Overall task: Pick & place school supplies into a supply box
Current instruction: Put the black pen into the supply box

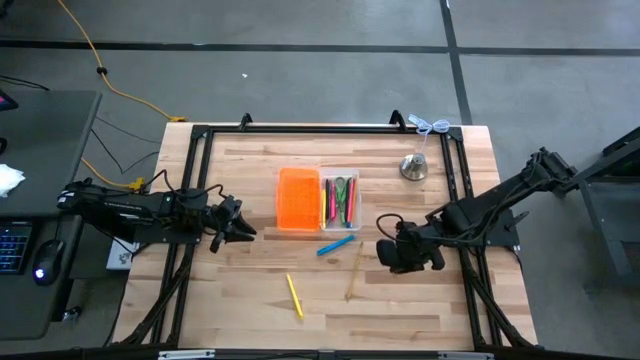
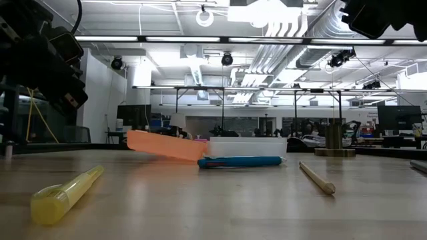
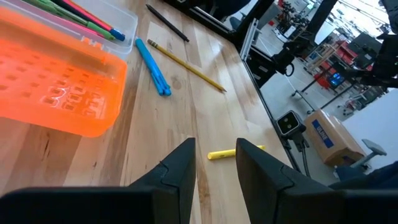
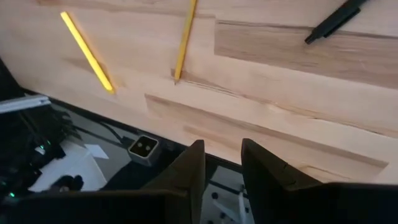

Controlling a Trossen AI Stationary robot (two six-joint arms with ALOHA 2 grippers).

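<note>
The supply box lies open at the table's middle: an orange half (image 1: 298, 198) and a clear tray (image 1: 340, 200) holding several pens. On the wood near it lie a blue marker (image 1: 336, 245), a tan pencil (image 1: 354, 272) and a yellow highlighter (image 1: 294, 295). A black pen (image 4: 336, 20) lies near my right arm. My left gripper (image 3: 216, 149) hovers open, left of the box, with nothing between its fingers. My right gripper (image 4: 222, 149) hangs open above the table, right of the pencil, tipped downward.
A silver bell-shaped object (image 1: 414, 166) stands at the far right of the table. A black frame (image 1: 200, 135) borders the wood on its left, far and right sides. Bare wood stretches along the near edge around the highlighter.
</note>
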